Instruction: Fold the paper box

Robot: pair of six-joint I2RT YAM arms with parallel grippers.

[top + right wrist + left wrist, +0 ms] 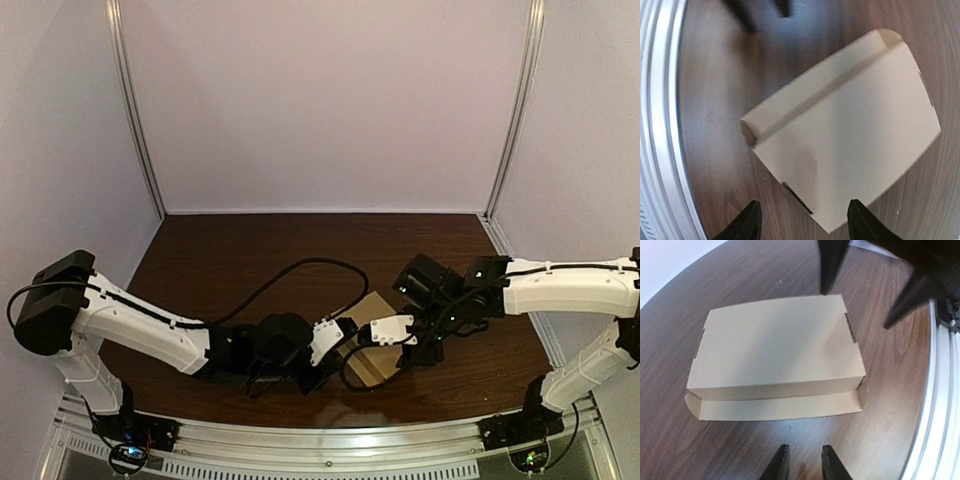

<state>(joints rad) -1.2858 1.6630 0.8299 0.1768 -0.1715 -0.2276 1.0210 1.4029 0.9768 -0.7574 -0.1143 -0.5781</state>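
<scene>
Left gripper (802,466): jaws narrowly parted, empty, just short of the paper box (776,347). The box lies flat on the table (880,405), long axis crosswise to that gripper, untucked flap (775,407) facing it. Beyond, right gripper (805,222) at the far edge: spread wide, empty.

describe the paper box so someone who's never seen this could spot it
On the dark wooden table, look near the front edge, where the left arm and right arm meet. The paper box lies flat between them: a tan cardboard rectangle, lid down, one long flap sticking out, unlike the black-and-white robot parts around it.
</scene>
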